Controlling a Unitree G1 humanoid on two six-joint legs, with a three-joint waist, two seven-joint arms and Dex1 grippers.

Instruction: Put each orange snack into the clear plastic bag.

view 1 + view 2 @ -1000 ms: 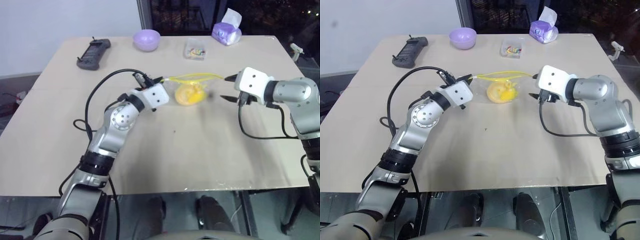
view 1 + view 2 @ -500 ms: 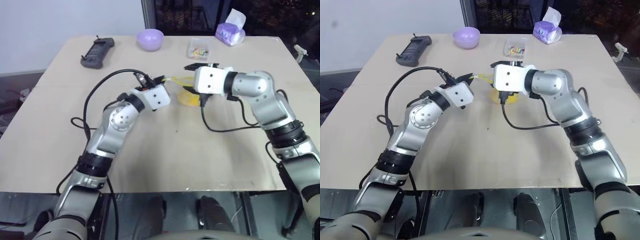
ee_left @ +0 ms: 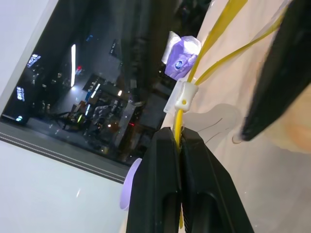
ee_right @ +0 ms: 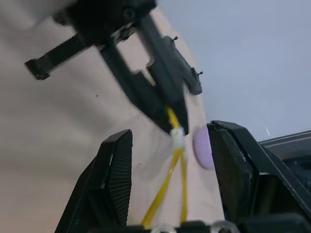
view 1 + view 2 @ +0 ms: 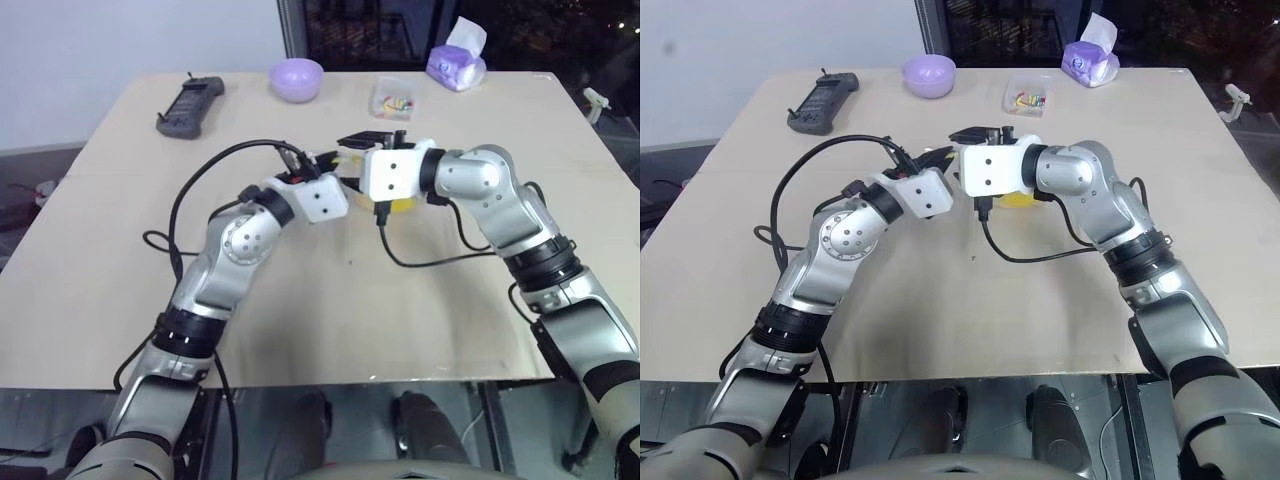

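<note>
Two pincers: left pincer clamped on the clear plastic bag's yellow strip, right pincer apart around it.

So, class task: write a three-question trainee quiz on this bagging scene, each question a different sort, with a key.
1. True or false: the left hand is shut on the bag's yellow strip.
2. Multiple choice: the right hand is A) shut on the bun, B) open, its fingers either side of the strip, C) resting on the lilac bowl.
3. Short answer: what lies at the table's far left edge?

Key:
1. True.
2. B.
3. A dark handheld controller.
</note>
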